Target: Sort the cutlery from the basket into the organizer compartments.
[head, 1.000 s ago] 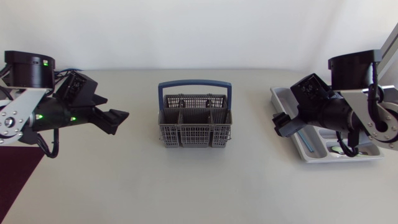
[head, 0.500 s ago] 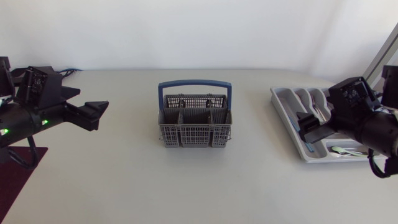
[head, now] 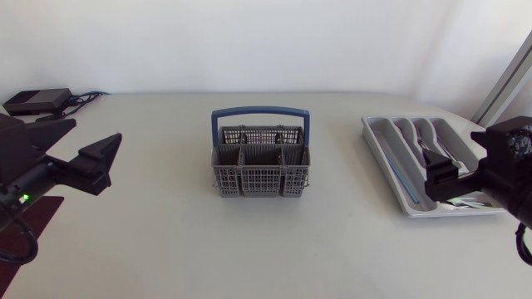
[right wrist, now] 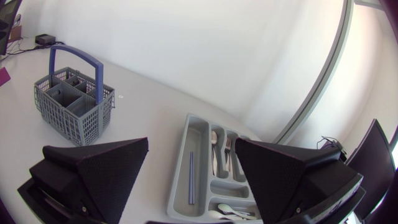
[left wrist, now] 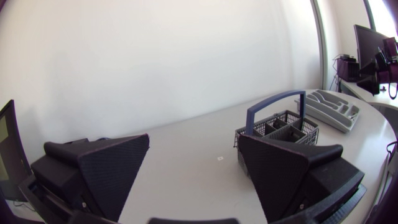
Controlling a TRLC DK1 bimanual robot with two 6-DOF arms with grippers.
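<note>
The grey cutlery basket (head: 260, 164) with a blue handle stands mid-table, and no cutlery shows in it from above. The grey organizer (head: 384, 141) lies at the right, holding a blue utensil (right wrist: 190, 177), a fork (right wrist: 227, 151) and spoons (right wrist: 229, 211). My left gripper (head: 91, 137) hovers open and empty at the table's left edge, far from the basket (left wrist: 280, 127). My right gripper (head: 455, 158) hangs open and empty over the organizer's near end. In the right wrist view its gripper (right wrist: 193, 149) has the organizer (right wrist: 180, 202) under and ahead of it and the basket (right wrist: 71, 106) off to one side.
A black box with cables (head: 37, 100) lies at the back left corner. A dark red mat (head: 21, 228) shows at the front left edge. Bare tabletop (head: 166, 232) surrounds the basket on all sides.
Both arms have drawn back from the middle toward the side edges. The left gripper moved left, the right gripper moved right and nearer. Both stayed open.
</note>
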